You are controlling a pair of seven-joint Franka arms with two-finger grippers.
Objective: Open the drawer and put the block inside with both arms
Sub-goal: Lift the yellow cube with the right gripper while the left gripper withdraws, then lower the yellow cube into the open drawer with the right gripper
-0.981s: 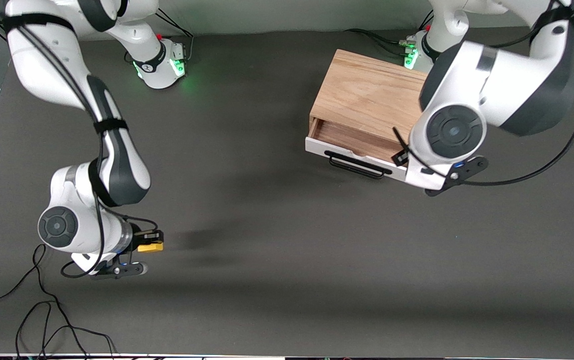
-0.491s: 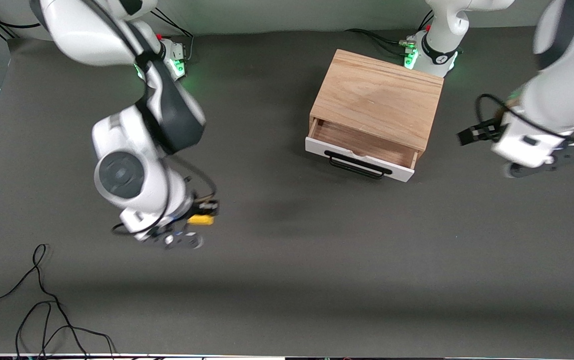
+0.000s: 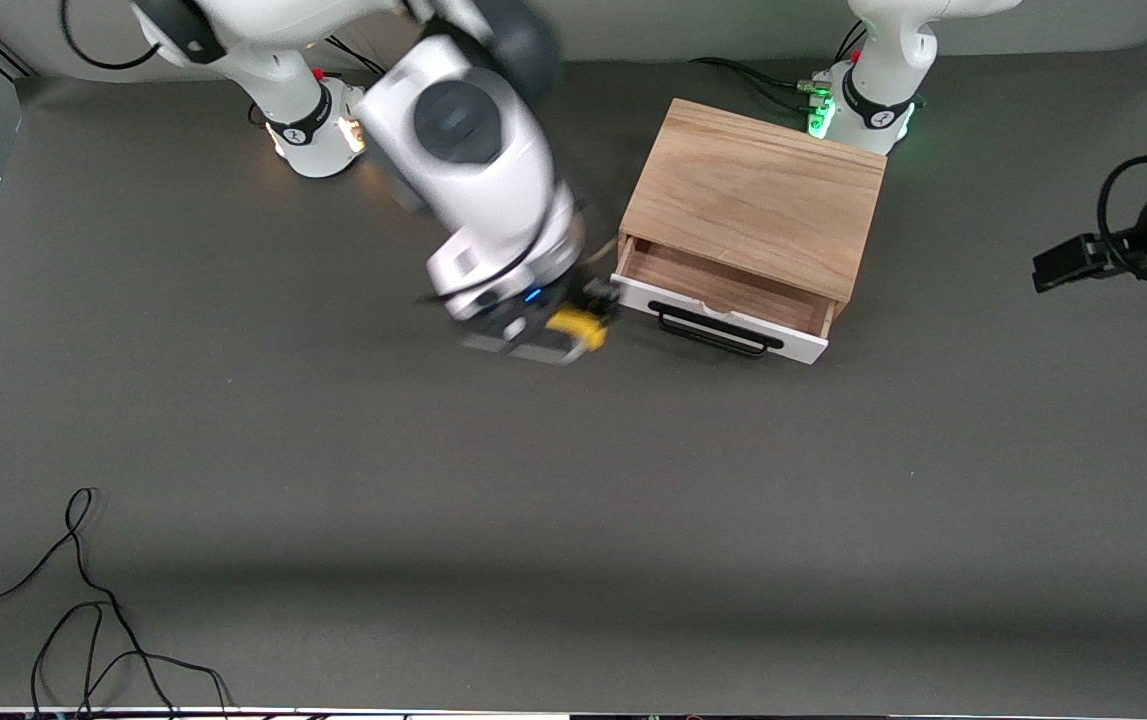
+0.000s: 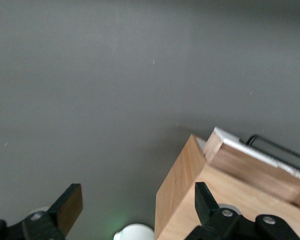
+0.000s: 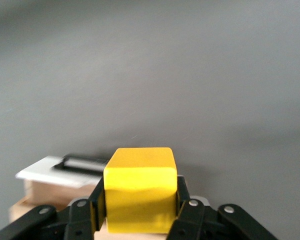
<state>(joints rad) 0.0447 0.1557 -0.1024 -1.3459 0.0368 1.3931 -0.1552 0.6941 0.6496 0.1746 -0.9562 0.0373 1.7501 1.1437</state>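
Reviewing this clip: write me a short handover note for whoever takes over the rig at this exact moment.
Right gripper: shut on the block, in the air beside the drawer, at its end toward the right arm.
Left gripper: jaws open, empty, waiting off the wooden box at the left arm's end of the table.
Done: drawer pulled open, block picked up.
Left: carry block over the drawer, release inside.

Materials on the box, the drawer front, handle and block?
Wooden box: light oak look, visible grain, matte. Drawer front: smooth white panel, likely painted or laminate. Handle: thin black bar, probably metal. Block, in the right gripper: uniform glossy yellow, plastic or painted wood.
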